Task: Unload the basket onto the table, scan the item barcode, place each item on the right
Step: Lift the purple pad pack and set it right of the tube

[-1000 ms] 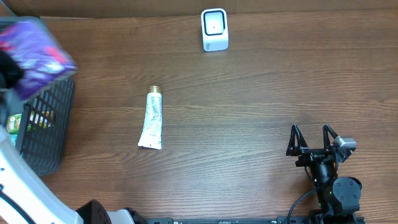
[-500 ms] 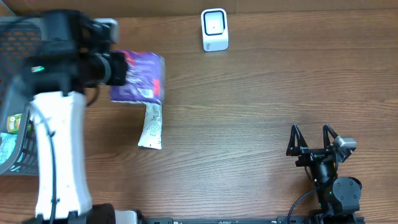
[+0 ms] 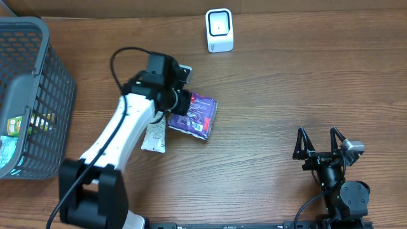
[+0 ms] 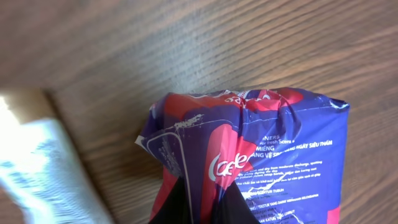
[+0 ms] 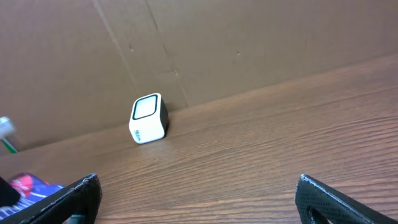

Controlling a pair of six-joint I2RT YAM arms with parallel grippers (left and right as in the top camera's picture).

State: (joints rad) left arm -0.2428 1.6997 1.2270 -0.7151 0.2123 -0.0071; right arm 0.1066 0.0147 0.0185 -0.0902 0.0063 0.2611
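My left tool (image 3: 180, 104) clenches the purple packet (image 3: 199, 117) mid-frame; next it must be set down on the table, beside the white tube.

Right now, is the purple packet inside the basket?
No, the purple packet is out over the table, well apart from the basket, pinched by the left gripper.

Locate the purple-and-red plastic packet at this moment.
Overhead, the purple-and-red plastic packet is near the middle of the table, pinched by the left gripper, just right of the white tube.
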